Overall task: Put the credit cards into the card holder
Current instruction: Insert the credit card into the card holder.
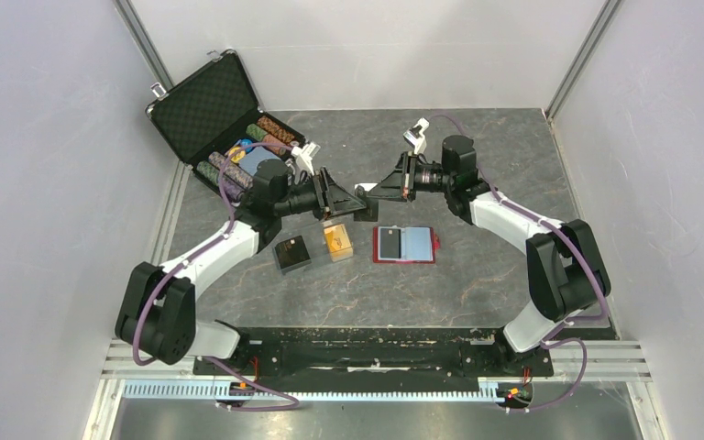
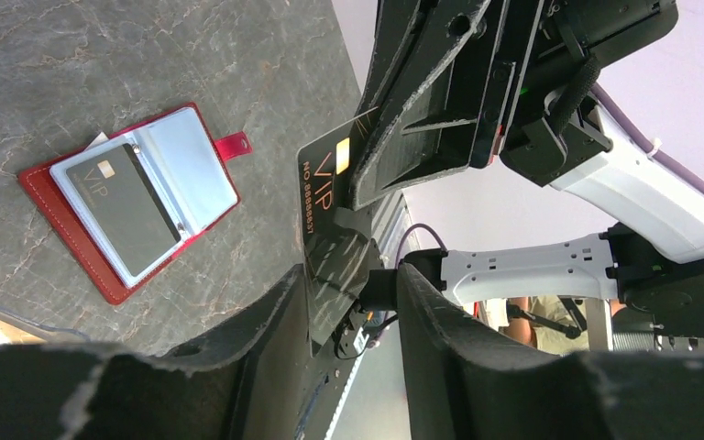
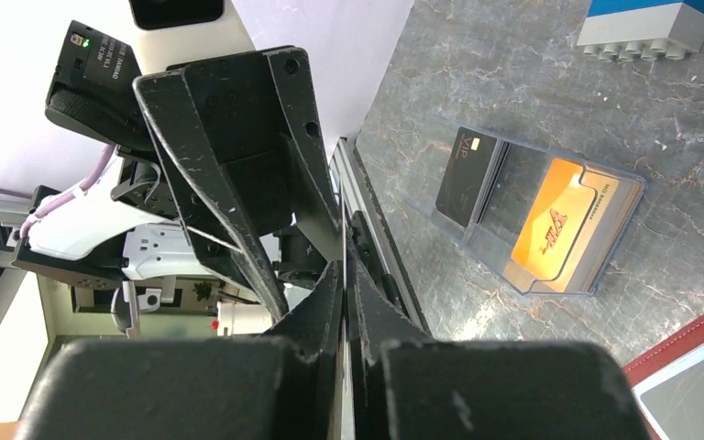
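Observation:
A black VIP credit card hangs in the air between the two arms. My right gripper is shut on it, the card showing edge-on between its fingers. My left gripper stands open around the card's lower end; the card leans on one finger, with a gap to the other. From above, the left gripper and right gripper meet tip to tip behind the card holder. That red wallet lies open on the table with another black card in its sleeve.
A clear tray of orange cards and one black card sits left of the wallet. The open chip case is at the back left. A blue-and-white block lies further off.

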You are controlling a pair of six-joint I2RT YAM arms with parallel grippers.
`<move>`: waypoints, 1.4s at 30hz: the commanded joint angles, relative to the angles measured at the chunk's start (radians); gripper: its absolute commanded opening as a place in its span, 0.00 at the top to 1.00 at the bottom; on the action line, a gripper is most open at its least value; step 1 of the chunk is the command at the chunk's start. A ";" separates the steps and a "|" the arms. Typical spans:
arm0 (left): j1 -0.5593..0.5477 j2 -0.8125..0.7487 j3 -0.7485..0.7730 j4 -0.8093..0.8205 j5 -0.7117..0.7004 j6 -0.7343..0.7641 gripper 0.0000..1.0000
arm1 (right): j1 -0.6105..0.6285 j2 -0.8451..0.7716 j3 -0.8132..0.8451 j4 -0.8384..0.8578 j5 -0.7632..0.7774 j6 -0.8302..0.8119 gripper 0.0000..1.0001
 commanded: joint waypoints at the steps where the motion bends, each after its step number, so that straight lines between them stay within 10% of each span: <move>1: 0.005 0.020 0.031 0.067 0.047 0.007 0.56 | -0.002 -0.040 0.033 -0.008 0.000 -0.039 1.00; 11: 0.004 0.043 0.043 0.088 0.064 -0.006 0.98 | -0.003 -0.036 0.023 -0.005 -0.012 -0.044 1.00; 23: 0.005 -0.003 0.037 -0.090 -0.070 0.071 0.98 | -0.020 -0.085 0.191 -0.623 0.301 -0.564 0.31; 42: -0.106 0.120 0.223 -0.547 -0.237 0.302 0.98 | -0.128 -0.166 0.022 -0.721 0.419 -0.667 0.11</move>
